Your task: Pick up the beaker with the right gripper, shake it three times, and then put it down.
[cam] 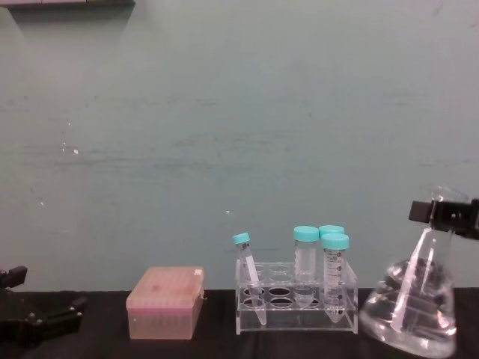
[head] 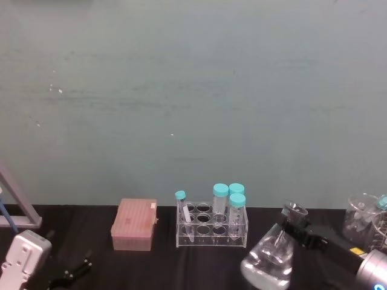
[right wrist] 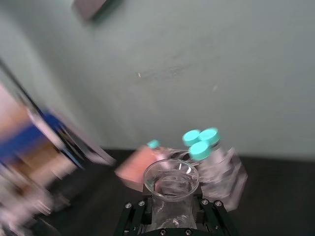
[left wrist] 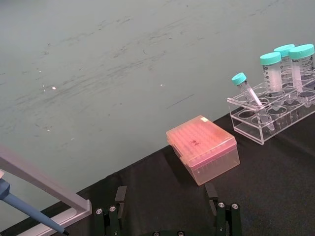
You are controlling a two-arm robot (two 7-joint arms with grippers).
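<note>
Where the hold is: the black, blocky right gripper (head: 297, 229) is clenched on the narrow neck of the clear glass conical beaker (head: 268, 260), just under its flared rim, at the near right of the black table (head: 151, 266).
Beaker position: tilted, rim leaning to the right. The wide base looks clear of the table, though contact cannot be ruled out.
Handling: the glass is stiff, brittle and smooth. What looks like clear liquid sits in the base, so the weight hangs low and will slosh through the 3 shakes.
Best grip: the neck, as now. The flare above the fingers should stop it sliding down, and the jaws need firmness without crushing.
Risk: a wide swing could strike the rack just to its left or the other glassware (head: 363, 217) on its right.
Left gripper: the black angular left gripper (left wrist: 167, 216) is parked low at the near left, jaws spread and empty.
Middle ground: a clear plastic rack (head: 211, 234) holds 4 teal-capped tubes (head: 237, 208), with a pink translucent lidded box (head: 134, 225) to its left.
Far: a plain pale green wall (head: 193, 90).
</note>
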